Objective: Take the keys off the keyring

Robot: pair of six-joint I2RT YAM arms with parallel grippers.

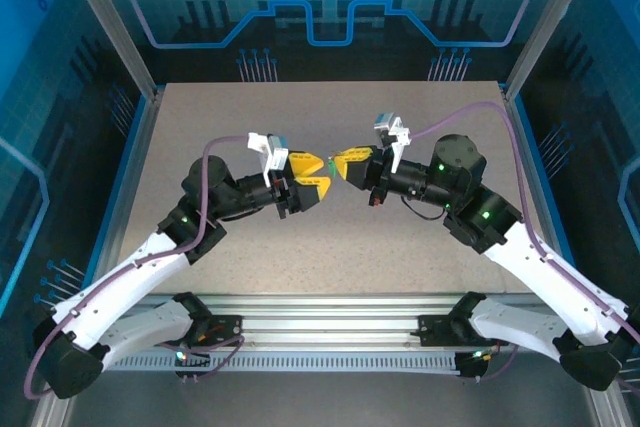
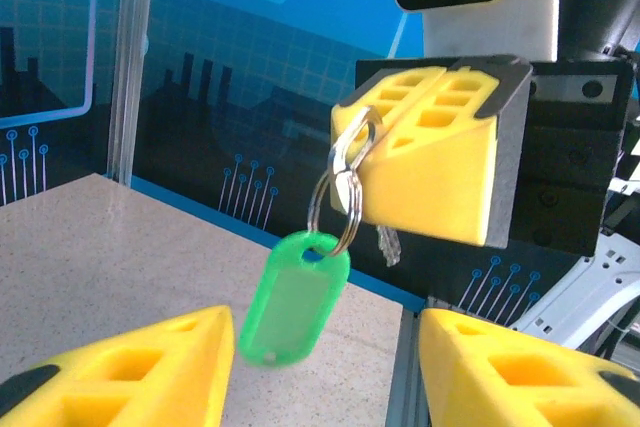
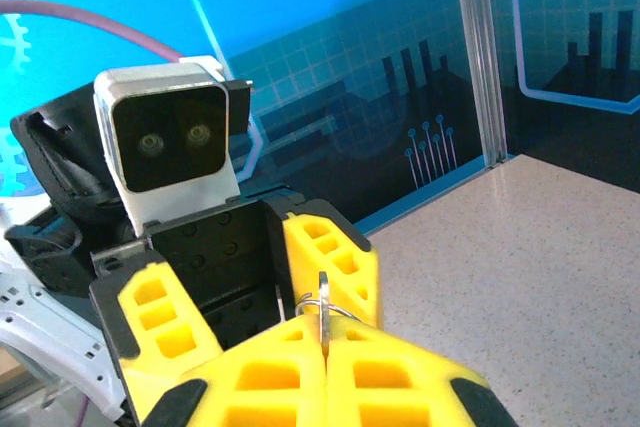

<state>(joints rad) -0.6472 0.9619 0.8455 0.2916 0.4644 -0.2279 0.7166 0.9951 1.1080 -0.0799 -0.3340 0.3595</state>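
Pinching keyring [image 2: 344,185] mid-air, right gripper [image 3: 323,342] jaws pressed together on it, green tag [image 2: 293,312] dangling off ring, left gripper [image 1: 312,175] jaws spread just below, silvery blade possibly behind, blurred.

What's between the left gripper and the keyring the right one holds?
The green tag, hanging from the keyring in the right gripper, dangles toward the left gripper's open jaws; seen in the left wrist view.

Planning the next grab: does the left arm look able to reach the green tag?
Probably yes. The green tag hangs free from the ring in the shut right tool, and the open left tool faces it with nothing between.
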